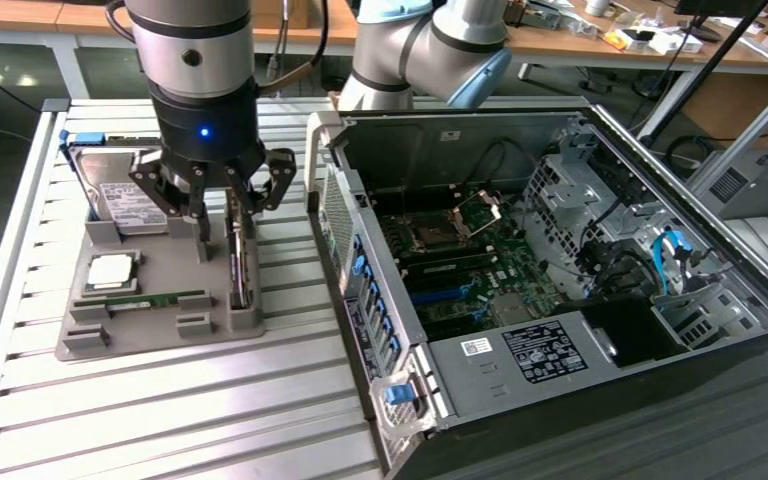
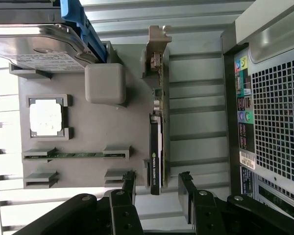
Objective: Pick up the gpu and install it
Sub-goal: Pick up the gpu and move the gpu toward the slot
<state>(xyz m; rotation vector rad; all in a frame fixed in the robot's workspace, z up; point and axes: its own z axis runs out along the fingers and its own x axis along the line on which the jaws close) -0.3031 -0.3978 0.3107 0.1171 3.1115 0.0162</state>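
The gpu stands on its long edge in a slot at the right side of the grey parts tray, a thin dark card. In the wrist view the gpu has its silver bracket at the far end and a dark cover at the near end. My gripper hangs just over it, open. In the wrist view, my gripper has one black finger on each side of the card's near end, not touching it.
On the tray also sit a silver hard drive with a blue bracket, a processor and a green memory stick. The open computer case lies close to the tray on the exterior view's right. Both rest on a slatted metal table.
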